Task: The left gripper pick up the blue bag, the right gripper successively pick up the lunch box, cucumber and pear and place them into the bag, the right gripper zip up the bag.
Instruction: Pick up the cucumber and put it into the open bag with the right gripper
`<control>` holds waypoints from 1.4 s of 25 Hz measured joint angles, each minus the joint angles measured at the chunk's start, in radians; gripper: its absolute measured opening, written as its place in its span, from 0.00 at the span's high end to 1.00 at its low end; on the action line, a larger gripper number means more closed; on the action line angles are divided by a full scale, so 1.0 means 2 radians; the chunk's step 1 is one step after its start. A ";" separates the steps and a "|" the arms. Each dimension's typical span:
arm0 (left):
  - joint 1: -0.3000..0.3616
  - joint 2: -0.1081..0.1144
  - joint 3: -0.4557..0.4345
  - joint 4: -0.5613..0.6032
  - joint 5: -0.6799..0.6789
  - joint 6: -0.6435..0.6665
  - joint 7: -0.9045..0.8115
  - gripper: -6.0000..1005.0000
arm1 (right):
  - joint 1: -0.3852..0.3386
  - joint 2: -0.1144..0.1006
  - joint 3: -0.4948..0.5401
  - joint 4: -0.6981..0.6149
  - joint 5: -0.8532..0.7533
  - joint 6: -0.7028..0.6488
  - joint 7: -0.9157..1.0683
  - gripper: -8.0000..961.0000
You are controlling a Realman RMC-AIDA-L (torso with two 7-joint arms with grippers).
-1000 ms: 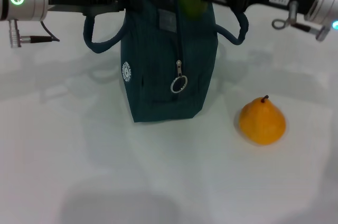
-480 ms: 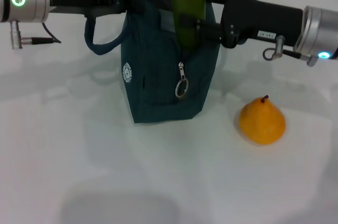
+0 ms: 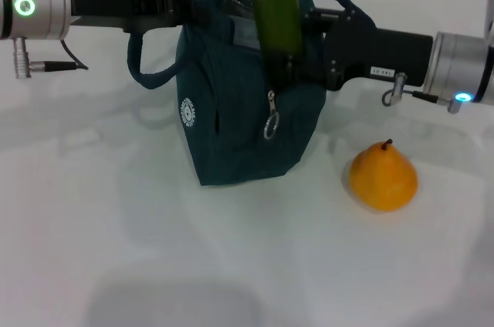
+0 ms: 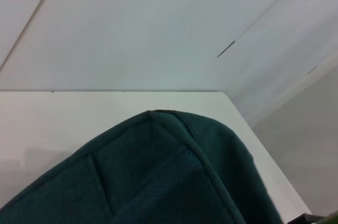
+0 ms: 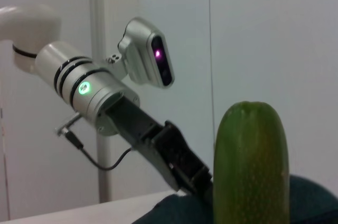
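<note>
Above blue bag, cucumber sunk lower; bag tilted.

A white label sits on the black right arm, its characters too small to read. A small round white logo shows on the side of the blue bag, also illegible. No other text shows.
</note>
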 joint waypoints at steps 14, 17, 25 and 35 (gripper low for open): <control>-0.002 0.002 -0.001 0.000 0.000 0.000 0.000 0.95 | 0.005 -0.006 -0.008 -0.014 -0.070 0.002 0.110 0.42; -0.001 0.002 -0.001 0.000 0.000 0.000 0.000 0.95 | -0.005 -0.008 -0.005 -0.027 -0.071 -0.004 0.117 0.42; -0.001 0.004 -0.001 0.000 0.000 -0.001 0.001 0.95 | -0.031 -0.012 0.012 -0.073 -0.067 -0.038 0.155 0.42; -0.004 0.004 -0.001 -0.001 0.000 -0.001 0.004 0.95 | -0.006 -0.015 0.013 -0.085 -0.109 -0.007 0.224 0.37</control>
